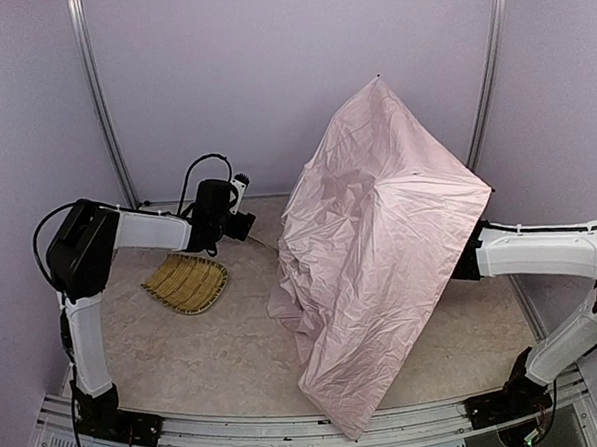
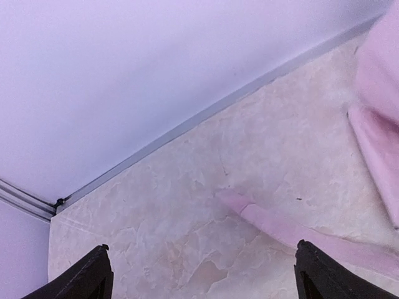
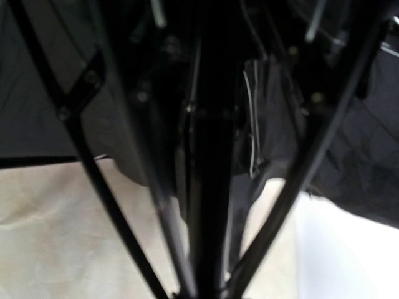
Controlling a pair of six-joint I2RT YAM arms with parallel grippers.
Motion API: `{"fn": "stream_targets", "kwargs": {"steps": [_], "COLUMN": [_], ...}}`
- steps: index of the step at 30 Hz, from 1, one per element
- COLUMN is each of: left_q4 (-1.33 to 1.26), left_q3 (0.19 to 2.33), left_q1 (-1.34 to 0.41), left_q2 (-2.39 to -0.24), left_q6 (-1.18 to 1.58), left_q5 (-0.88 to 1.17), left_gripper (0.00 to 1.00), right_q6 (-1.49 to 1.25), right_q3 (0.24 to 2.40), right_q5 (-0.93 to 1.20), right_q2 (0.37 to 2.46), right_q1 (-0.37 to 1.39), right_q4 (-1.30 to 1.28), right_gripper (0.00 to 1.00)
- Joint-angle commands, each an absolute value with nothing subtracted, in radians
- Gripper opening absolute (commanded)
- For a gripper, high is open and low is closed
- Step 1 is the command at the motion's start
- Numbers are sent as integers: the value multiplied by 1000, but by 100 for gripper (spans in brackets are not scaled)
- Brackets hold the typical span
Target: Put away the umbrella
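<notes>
The umbrella (image 1: 379, 229) stands open over the right half of the tabletop (image 1: 205, 354). Its crown faces left and its shaft (image 3: 209, 187) runs rightward toward the right arm (image 1: 540, 251). The right end effector is under the canopy, gripping the umbrella's shaft. Past the tray (image 1: 186, 282), the left end effector (image 1: 235, 202) hovers with its jaws spread wide.

The counter (image 1: 215, 348) is a pale beige, marble-patterned slab, with lilac walls at its back and a metal rail (image 1: 239, 427) along its near edge. A yellow woven oval tray (image 1: 186, 282) lies flat on its left half. To the right, well apart from the tray, the lower folds of a pale pink fabric umbrella (image 1: 381, 259) come down onto the surface. In the left wrist view a narrow pink fabric strap (image 2: 274, 227) lies flat on the counter.
</notes>
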State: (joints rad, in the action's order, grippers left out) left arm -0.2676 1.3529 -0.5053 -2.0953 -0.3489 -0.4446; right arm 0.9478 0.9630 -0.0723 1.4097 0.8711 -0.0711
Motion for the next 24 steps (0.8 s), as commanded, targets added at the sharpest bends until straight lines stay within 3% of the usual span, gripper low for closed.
{"fn": "stream_targets", "kwargs": {"steps": [1,8,13,19,20,21,22,24], "left_q4": [-210,-255,-338,-389,-387,-389,-397,-426], "left_q3": [1299,1131,1013,947,945,944,944,938], "left_q1": [-510,-587,-594,-628,-636,-641,-643,-643], "left_q2": [-1914,-1725,-1609,-1537,-1528,-1520,-1510,-1489], "left_q6": [-163,-166,-98,-82,-85,-81,-70,-43], "left_q5": [-328,-84,217,333,334,337,339,344], "left_gripper": [99,96,96,94,94,94,94,94], "right_q6": [860,697,635,591,582,578,576,575], "right_q3": [1021,1095,1175,1246,1253,1252,1246,1236], "right_q5": [-106,-72,-73,-73,-72,-72,-72,-73], "right_q2": [1502,1709,1867,1941,1935,1925,1915,1886], "right_q1": [885,886,886,886,886,885,885,884], "right_q4": [-152,-201,-278,-292,-285,-274,-261,-247], "right_gripper": [0,0,3,41,59,94,99,100]}}
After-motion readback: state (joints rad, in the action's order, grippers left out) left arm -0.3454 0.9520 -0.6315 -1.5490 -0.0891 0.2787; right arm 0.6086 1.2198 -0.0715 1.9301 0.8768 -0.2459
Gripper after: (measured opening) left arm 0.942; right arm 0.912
